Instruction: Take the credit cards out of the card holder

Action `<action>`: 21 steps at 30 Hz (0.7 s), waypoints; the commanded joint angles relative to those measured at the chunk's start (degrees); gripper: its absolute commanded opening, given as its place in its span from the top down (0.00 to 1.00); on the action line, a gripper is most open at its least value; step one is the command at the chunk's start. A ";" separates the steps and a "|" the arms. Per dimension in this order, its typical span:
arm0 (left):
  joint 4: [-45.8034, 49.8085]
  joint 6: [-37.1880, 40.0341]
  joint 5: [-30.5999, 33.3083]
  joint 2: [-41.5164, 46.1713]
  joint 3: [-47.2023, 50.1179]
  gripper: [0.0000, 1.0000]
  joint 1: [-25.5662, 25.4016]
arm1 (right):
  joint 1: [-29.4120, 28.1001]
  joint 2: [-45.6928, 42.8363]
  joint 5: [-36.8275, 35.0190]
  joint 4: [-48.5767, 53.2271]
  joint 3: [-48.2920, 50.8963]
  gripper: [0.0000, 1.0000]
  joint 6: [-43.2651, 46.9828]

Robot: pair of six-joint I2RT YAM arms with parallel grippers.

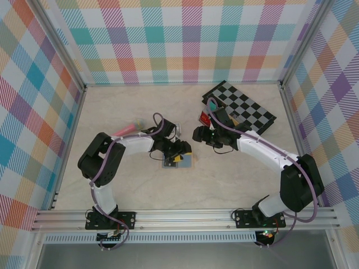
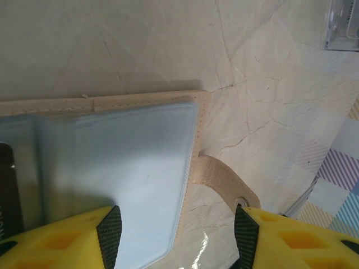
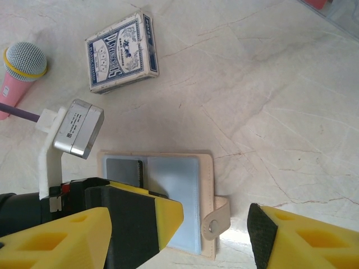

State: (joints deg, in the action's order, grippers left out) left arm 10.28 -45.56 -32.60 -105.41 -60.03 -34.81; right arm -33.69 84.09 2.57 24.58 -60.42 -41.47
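Card holder — one, open, perhaps one dark card inside, one card pack

One card holder lies open near the middle of the table, with one dark card showing in a pocket. There is one blue playing-card pack, one pink microphone on the left, one checkerboard at the far right, and one clear plastic rack.
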 commanded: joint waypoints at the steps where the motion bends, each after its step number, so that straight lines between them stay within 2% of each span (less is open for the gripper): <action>1: 7.98 1.49 4.14 6.29 -2.29 0.42 -0.10 | 0.11 -1.25 2.57 -2.50 0.84 0.33 1.59; 5: 18.00 3.94 12.19 13.02 -3.61 0.37 1.75 | 0.07 -1.60 7.12 -8.04 2.80 0.33 1.95; 9: 22.41 5.01 16.56 17.56 -0.81 0.35 5.22 | -1.51 1.48 13.44 -12.43 2.29 0.36 1.46; 12: 21.94 4.67 16.22 19.80 3.05 0.35 8.68 | -4.16 5.93 15.01 -11.56 -0.73 0.41 1.83; 15: 20.37 4.85 14.92 21.21 6.25 0.37 11.40 | -6.11 11.08 17.79 -12.23 -3.13 0.53 1.04; 21: 17.91 5.46 13.19 21.58 9.44 0.43 13.09 | -7.68 18.35 19.51 -12.73 -5.68 0.64 -1.72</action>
State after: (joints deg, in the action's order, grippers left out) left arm 28.77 -41.17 -18.37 -85.01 -51.46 -22.28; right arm -41.23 100.79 19.75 12.86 -63.86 -41.91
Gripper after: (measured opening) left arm 0.580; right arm 0.374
